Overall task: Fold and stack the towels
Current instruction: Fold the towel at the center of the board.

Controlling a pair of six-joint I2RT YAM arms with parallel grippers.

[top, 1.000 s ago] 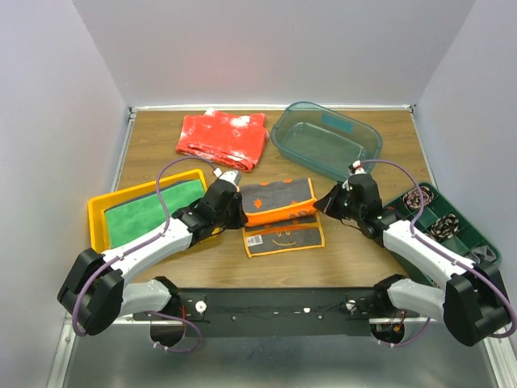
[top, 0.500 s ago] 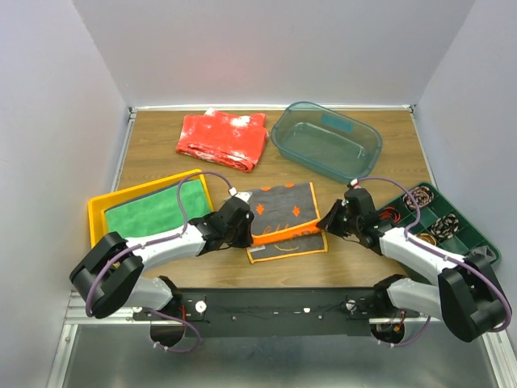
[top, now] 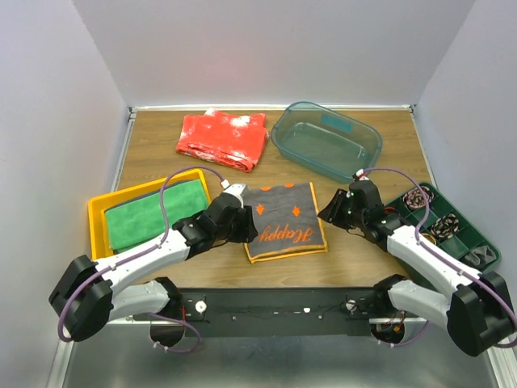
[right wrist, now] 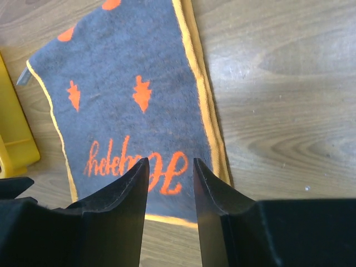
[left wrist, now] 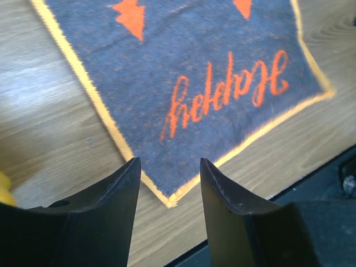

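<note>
A dark grey towel (top: 284, 221) with orange edging, orange arrow marks and an orange script word lies folded flat on the wooden table, between the two arms. My left gripper (top: 247, 229) hovers open over its near left corner (left wrist: 169, 201), holding nothing. My right gripper (top: 325, 213) stands open at the towel's right edge (right wrist: 208, 119), also empty. A bright green towel (top: 153, 213) lies folded in the yellow tray (top: 98, 212) at the left.
A red white-speckled cloth (top: 224, 139) lies at the back left. A clear teal plastic bin (top: 325, 140) stands at the back right. A dark green compartment tray (top: 477, 234) with small items sits at the right edge.
Both grippers brought the towel's raised far half down over the near half, then opened and let it go. The towel now lies flat, folded in two.
</note>
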